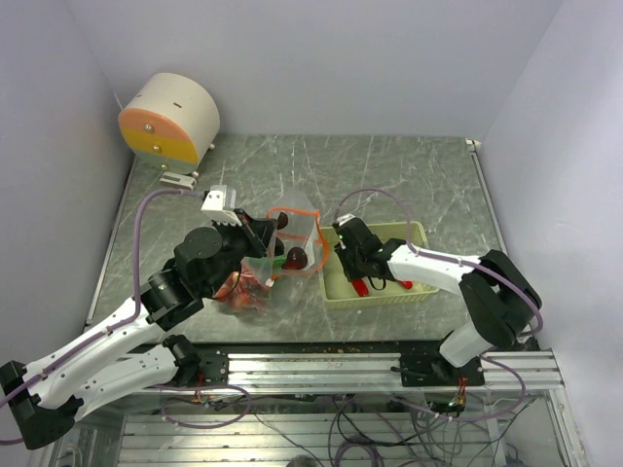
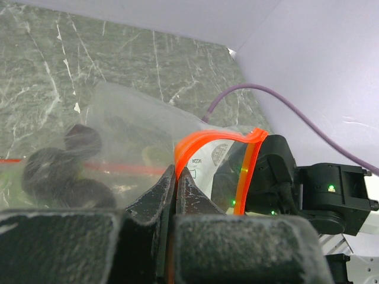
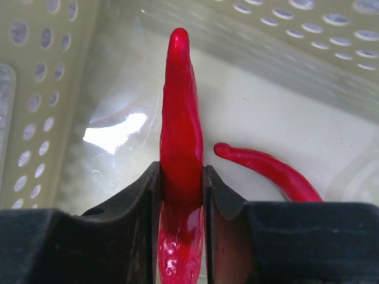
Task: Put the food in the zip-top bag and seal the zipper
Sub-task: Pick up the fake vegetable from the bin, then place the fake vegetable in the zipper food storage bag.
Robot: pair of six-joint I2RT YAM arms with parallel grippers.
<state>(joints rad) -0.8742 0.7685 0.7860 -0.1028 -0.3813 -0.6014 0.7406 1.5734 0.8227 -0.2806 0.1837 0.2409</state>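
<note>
A cream and orange drum (image 1: 170, 119) is sitting at the table's (image 1: 409, 170) far left corner. Nearer the middle, the left claw (image 2: 177, 175) is pressing its jaws together on the orange-red zipper (image 2: 216, 139) of the clear bag (image 1: 292, 243), and the strip is arching up and to the right above the tips. Dark purple pieces (image 2: 59, 171) are lying inside the bag behind the plastic, and red pieces (image 1: 243, 290) are showing through its lower left part, toward the table's front edge. Just right of the bag, the pale green basket (image 1: 421, 233) is resting on the table. The right claw (image 3: 180, 176) is reaching down into the basket and clamping a red chili (image 3: 179, 100) between its jaws, with the chili's tip pointing away from the wrist. A second chili (image 3: 269, 171) is lying on the basket floor just to the right, apart from the claw.
</note>
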